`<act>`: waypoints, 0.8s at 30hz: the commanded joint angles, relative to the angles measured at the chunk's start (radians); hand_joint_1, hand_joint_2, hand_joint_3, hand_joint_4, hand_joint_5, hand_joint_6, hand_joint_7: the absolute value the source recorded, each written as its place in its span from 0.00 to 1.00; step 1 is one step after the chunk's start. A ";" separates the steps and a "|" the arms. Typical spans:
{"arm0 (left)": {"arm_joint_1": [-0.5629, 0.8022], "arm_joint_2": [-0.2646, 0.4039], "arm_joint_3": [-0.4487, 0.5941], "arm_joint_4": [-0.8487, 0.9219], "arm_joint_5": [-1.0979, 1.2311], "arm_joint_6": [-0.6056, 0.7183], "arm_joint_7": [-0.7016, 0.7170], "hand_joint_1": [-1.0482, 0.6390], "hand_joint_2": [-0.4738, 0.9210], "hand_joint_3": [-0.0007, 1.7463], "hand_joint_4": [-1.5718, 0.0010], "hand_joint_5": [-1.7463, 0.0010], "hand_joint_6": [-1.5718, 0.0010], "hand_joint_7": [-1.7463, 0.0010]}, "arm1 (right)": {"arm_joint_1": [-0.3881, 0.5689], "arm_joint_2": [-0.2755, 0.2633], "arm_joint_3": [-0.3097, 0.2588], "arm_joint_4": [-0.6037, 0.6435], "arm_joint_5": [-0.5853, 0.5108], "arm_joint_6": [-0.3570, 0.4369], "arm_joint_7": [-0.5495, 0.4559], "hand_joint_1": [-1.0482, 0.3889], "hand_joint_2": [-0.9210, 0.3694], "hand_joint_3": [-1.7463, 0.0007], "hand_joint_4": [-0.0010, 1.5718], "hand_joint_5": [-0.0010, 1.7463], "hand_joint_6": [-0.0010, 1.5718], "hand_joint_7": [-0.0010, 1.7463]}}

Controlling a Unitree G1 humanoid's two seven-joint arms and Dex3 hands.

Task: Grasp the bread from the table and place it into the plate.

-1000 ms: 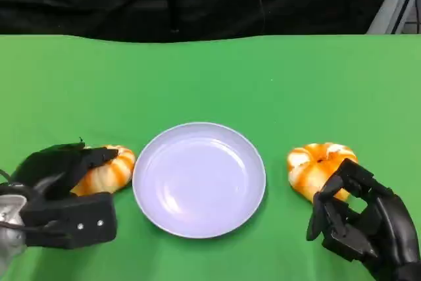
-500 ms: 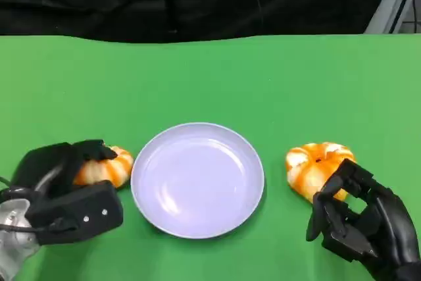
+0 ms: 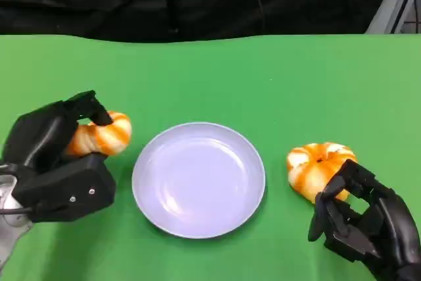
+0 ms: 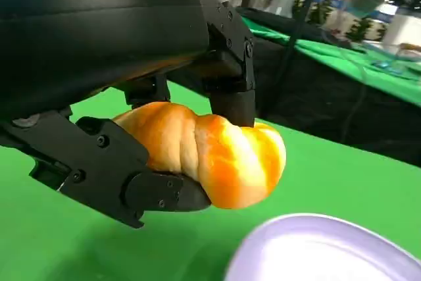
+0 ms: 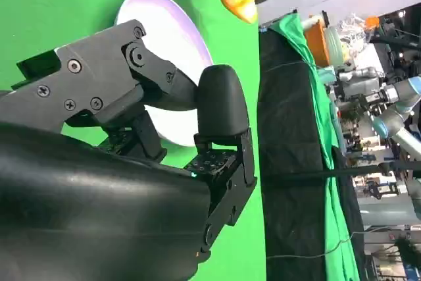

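our left hand (image 3: pixel 56 156) has its fingers clamped on one bread roll (image 3: pixel 100 134), one finger over the top and the others under it, so the roll hangs up off the green table (image 3: pixel 217 77) just beside the plate (image 3: pixel 198 179) and can go over the rim. the other bread roll (image 3: pixel 318 166) sits on the table on the far side of the plate. our right hand (image 3: pixel 362 225) waits right by it, fingers bent and a little apart, holding nothing, likely so it is ready for its turn.
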 commanded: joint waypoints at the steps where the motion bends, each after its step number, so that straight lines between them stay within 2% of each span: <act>1: 0.036 0.000 0.007 -0.150 -0.016 0.041 -0.072 0.65 0.83 0.42 0.58 0.00 0.58 0.09 | 0.004 -0.011 -0.003 -0.007 0.004 -0.007 -0.001 0.64 0.18 0.45 0.51 1.00 0.39 0.96; 5: 0.049 -0.029 -0.009 -0.214 -0.013 0.054 -0.111 0.67 0.83 0.43 0.57 0.00 0.59 0.07 | 0.004 -0.013 -0.002 -0.010 0.002 -0.003 -0.001 0.63 0.18 0.44 0.51 1.00 0.39 0.97; 13: 0.020 -0.094 -0.071 -0.146 -0.002 0.011 -0.160 0.63 0.86 0.45 0.58 0.00 0.61 0.08 | 0.004 -0.006 0.001 -0.019 0.001 0.005 -0.010 0.64 0.18 0.45 0.52 1.00 0.39 0.96; 19: -0.016 -0.111 -0.106 -0.083 0.006 -0.011 -0.196 0.61 0.95 0.34 0.61 0.02 0.58 0.15 | 0.003 -0.003 0.004 -0.013 -0.006 -0.011 -0.014 0.64 0.17 0.44 0.52 1.00 0.39 0.96; 24: -0.054 -0.137 -0.134 0.009 0.010 -0.048 -0.202 0.61 1.00 0.25 0.64 0.00 0.63 0.10 | 0.010 -0.002 0.009 -0.027 -0.012 -0.003 -0.023 0.64 0.17 0.44 0.52 1.00 0.39 0.97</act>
